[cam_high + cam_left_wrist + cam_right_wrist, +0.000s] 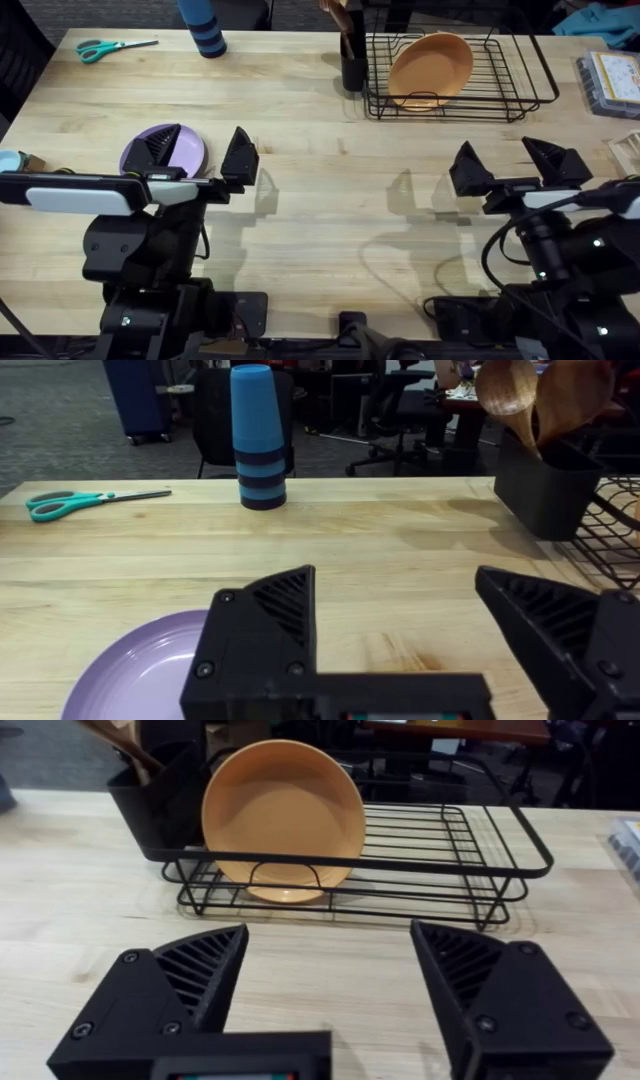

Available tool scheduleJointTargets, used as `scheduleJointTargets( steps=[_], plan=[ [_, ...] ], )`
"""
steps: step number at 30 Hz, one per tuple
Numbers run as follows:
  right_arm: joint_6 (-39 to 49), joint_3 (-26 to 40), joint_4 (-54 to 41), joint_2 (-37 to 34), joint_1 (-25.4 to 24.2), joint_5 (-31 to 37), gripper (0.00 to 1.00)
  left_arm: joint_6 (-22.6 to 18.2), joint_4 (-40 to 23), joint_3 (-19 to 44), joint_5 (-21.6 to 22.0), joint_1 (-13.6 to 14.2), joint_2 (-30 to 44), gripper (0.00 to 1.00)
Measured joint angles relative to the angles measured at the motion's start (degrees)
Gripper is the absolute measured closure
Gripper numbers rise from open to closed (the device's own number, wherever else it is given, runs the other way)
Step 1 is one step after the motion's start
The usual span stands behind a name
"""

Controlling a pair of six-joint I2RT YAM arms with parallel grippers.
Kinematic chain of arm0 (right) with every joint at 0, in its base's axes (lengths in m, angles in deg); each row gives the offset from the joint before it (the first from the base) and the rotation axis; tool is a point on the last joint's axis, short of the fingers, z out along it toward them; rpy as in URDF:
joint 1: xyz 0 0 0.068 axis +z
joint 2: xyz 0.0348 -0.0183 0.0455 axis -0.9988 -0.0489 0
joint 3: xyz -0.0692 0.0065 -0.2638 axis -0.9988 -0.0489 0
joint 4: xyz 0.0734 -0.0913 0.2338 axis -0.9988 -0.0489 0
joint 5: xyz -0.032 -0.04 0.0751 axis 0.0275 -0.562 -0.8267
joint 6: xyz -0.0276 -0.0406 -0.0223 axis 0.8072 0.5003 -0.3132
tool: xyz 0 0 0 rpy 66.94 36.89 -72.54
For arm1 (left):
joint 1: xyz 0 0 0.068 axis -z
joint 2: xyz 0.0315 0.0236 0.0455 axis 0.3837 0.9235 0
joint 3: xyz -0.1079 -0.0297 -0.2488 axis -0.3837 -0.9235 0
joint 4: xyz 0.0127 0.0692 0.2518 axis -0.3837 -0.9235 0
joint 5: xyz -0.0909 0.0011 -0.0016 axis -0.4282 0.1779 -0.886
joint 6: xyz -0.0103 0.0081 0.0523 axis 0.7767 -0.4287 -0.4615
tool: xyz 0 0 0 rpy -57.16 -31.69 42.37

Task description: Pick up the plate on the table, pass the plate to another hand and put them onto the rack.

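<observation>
On the pale butcher-block desk (330, 210) the round lavender plastic plate (180, 150) lay flat beside the left claw (198, 158), spread wide for grabbing, while the right claw (510, 165) waited open facing the black wire rack (520, 75).

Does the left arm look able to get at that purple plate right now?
Probably yes: the left gripper hangs open right beside the purple plate, which lies flat on the table with nothing on it.

My black fingers (240, 155) hang beside a lavender plate (180, 152); pale wood table (320, 210), orange plate (432, 66), black rack (520, 90), teal scissors (105, 47) upper left.
</observation>
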Motion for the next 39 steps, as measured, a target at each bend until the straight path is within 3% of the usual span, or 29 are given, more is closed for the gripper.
scheduleJointTargets(
  steps=[16,21,27,32,36,37,39],
  plan=[
    [0.3,0.3,-1.7,0.0,0.0,0.2,0.009,0.0,0.2,0.0,-0.3,0.0,0.0,0.008],
    [-0.8,3.4,-8.0,0.0,0.0,0.1,0.009,0.0,-3.4,3.4,-0.9,0.0,0.0,0.008],
    [-1.0,11.2,-20.7,-0.7,0.0,0.1,0.009,-0.7,-16.7,16.8,0.2,0.0,0.5,0.007],
    [-1.0,21.6,-27.0,-5.6,0.0,0.1,0.009,-0.7,-24.6,26.3,0.9,0.0,7.0,0.008],
    [-1.2,31.1,-32.6,-14.3,0.0,-0.1,0.009,-0.7,-27.6,32.0,1.4,0.0,15.8,0.008],
    [-1.2,37.8,-36.4,-21.5,0.0,-0.1,0.009,-0.8,-29.9,36.0,1.6,0.0,21.9,0.008],
    [-1.2,42.4,-39.0,-26.6,0.0,-0.1,0.009,-0.9,-32.1,39.2,1.7,0.0,25.9,0.008]
  ],
)
